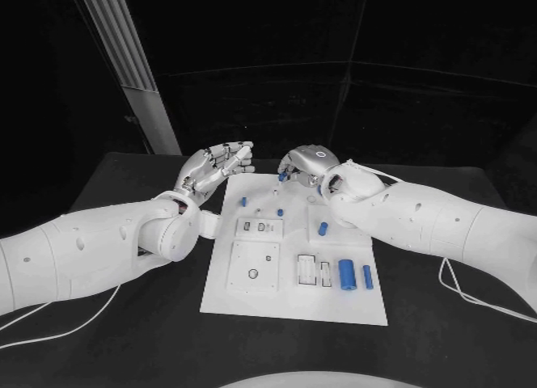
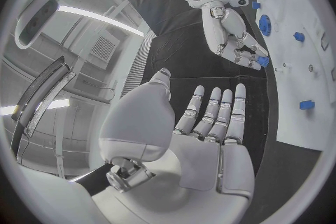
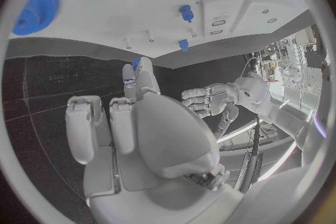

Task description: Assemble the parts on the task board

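Nearest to us on the black table [image 1: 128,323] lies the white task board [image 1: 294,307], with its long axis running away from us. At its near right stand two blue cylindrical parts, a thick one [image 1: 348,274] and, just beside it on the right, a thin one [image 1: 368,277]. Farther along the board we see a small blue part [image 1: 323,229] right of centre, another small blue piece [image 1: 281,212] near the middle, and one more [image 1: 244,200] toward the far left edge. Beyond the far left corner, our left hand [image 1: 216,168] is raised off the board, its fingers extended and apart, holding nothing. At the far edge, right of centre, our right hand [image 1: 303,166] pinches a small blue part [image 2: 262,60] at its fingertips [image 2: 251,59], above the table just past the board. The two hands are near each other but apart.
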`<state>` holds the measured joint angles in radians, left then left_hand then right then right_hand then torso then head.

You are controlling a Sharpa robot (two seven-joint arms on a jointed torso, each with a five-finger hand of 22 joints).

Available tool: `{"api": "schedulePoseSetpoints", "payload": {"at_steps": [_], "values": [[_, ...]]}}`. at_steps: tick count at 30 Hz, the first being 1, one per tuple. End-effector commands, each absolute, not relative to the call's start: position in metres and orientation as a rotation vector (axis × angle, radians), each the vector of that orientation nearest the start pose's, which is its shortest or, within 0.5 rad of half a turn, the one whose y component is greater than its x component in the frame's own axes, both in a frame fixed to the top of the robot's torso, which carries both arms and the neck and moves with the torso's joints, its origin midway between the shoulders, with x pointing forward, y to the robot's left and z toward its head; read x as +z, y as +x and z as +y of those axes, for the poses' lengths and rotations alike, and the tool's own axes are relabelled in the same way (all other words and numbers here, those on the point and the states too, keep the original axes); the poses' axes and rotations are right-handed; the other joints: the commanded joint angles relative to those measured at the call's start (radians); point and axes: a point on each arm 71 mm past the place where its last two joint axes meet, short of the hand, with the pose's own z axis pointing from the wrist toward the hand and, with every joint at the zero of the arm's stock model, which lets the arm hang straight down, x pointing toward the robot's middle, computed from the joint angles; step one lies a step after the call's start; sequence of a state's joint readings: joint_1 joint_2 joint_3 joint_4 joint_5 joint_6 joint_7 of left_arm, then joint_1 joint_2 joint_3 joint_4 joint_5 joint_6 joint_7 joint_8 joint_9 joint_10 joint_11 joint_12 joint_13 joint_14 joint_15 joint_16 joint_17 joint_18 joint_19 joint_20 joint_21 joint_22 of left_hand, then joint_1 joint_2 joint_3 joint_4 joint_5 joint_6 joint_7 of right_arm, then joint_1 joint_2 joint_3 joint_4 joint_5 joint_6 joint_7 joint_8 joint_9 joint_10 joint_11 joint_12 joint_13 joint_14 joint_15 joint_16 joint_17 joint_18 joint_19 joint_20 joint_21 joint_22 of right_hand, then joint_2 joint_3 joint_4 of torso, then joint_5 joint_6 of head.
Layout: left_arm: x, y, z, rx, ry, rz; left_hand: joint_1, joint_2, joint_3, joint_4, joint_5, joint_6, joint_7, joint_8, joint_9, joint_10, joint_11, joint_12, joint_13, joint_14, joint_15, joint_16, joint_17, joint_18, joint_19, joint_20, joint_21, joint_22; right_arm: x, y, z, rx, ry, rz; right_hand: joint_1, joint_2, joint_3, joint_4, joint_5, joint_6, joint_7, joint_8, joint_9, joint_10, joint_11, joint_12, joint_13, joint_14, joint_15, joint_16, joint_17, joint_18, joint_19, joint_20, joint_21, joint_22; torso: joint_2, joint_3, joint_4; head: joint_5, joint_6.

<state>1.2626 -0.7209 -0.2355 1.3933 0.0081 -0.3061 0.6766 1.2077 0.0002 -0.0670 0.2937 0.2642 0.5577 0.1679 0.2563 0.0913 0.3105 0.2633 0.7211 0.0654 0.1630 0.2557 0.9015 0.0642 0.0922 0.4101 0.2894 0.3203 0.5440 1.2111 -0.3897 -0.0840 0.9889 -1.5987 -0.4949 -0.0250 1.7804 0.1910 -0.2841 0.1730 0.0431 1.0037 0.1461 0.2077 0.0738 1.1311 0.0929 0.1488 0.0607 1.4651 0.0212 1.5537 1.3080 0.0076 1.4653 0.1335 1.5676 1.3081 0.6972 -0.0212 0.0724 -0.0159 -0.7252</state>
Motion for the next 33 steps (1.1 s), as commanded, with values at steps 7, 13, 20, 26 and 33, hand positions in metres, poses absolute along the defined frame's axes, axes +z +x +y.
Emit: {"api": "schedulePoseSetpoints", "payload": {"at_steps": [7, 13, 20, 26, 33], "values": [[-0.184, 0.492, 0.190, -1.743, -0.738, 1.083, 0.001, 0.009, 0.007, -0.001, 0.006, -0.011, 0.125, 0.008, -0.002, -0.010, 0.000, -0.003, -0.001, -0.008, 0.002, -0.004, 0.001, 0.003, -0.005, 0.000, -0.001, -0.001, -0.206, 0.566, -0.106, 0.511, -0.328, 1.468, 0.004, 0.068, 0.001, 0.005, 0.004, 0.002, 0.001, -0.008, -0.002, 0.010, -0.001, -0.009, -0.001, 0.086, 0.005, 0.005, 0.148, -0.008, 0.105, -0.001, 0.003, 0.263, 0.016, -0.0035, 0.0124, -0.005, 0.004], [-0.184, 0.493, 0.190, -1.744, -0.737, 1.083, 0.002, 0.009, 0.007, -0.001, 0.006, -0.011, 0.125, 0.008, -0.002, -0.010, 0.000, -0.003, -0.001, -0.008, 0.002, -0.004, 0.001, 0.003, -0.005, 0.000, -0.001, -0.001, -0.207, 0.570, -0.107, 0.487, -0.326, 1.475, 0.005, 0.068, 0.001, 0.005, 0.004, 0.002, 0.001, -0.010, -0.003, 0.010, 0.000, -0.011, -0.001, 0.086, 0.005, 0.005, 0.148, -0.008, 0.105, -0.001, 0.003, 0.263, 0.017, -0.0038, 0.0137, -0.006, 0.002], [-0.184, 0.493, 0.189, -1.746, -0.737, 1.084, 0.002, 0.010, 0.006, -0.001, 0.006, -0.012, 0.125, 0.009, -0.002, -0.011, 0.000, -0.003, -0.001, -0.009, 0.002, -0.004, 0.001, 0.003, -0.005, 0.000, -0.001, -0.002, -0.209, 0.573, -0.109, 0.471, -0.326, 1.489, 0.005, 0.068, 0.000, 0.007, 0.004, 0.001, 0.002, -0.012, -0.003, 0.009, 0.000, -0.016, -0.001, 0.086, 0.005, 0.005, 0.145, -0.008, 0.105, 0.000, 0.003, 0.263, 0.017, -0.0030, 0.0114, -0.002, -0.004], [-0.184, 0.493, 0.188, -1.747, -0.737, 1.085, 0.003, 0.010, 0.006, -0.001, 0.007, -0.013, 0.125, 0.010, -0.002, -0.011, 0.000, -0.003, -0.001, -0.009, 0.003, -0.004, 0.001, 0.002, -0.005, 0.000, -0.001, -0.002, -0.209, 0.575, -0.107, 0.464, -0.325, 1.491, 0.005, 0.068, 0.000, 0.007, 0.004, 0.001, 0.002, -0.012, -0.003, 0.009, 0.000, -0.016, -0.001, 0.086, 0.005, 0.005, 0.145, -0.008, 0.105, 0.000, 0.003, 0.263, 0.017, -0.0031, 0.0120, -0.005, -0.005], [-0.184, 0.493, 0.189, -1.747, -0.737, 1.085, 0.003, 0.011, 0.006, -0.001, 0.007, -0.014, 0.125, 0.010, -0.002, -0.011, 0.000, -0.004, -0.001, -0.009, 0.003, -0.004, 0.001, 0.002, -0.005, 0.000, -0.001, -0.002, -0.210, 0.575, -0.106, 0.463, -0.327, 1.493, 0.005, 0.068, 0.000, 0.008, 0.004, 0.001, 0.002, -0.014, -0.003, 0.010, 0.001, -0.019, -0.001, 0.085, 0.006, 0.005, 0.144, -0.008, 0.105, 0.000, 0.003, 0.263, 0.016, -0.0039, 0.0113, -0.003, -0.007]]}}
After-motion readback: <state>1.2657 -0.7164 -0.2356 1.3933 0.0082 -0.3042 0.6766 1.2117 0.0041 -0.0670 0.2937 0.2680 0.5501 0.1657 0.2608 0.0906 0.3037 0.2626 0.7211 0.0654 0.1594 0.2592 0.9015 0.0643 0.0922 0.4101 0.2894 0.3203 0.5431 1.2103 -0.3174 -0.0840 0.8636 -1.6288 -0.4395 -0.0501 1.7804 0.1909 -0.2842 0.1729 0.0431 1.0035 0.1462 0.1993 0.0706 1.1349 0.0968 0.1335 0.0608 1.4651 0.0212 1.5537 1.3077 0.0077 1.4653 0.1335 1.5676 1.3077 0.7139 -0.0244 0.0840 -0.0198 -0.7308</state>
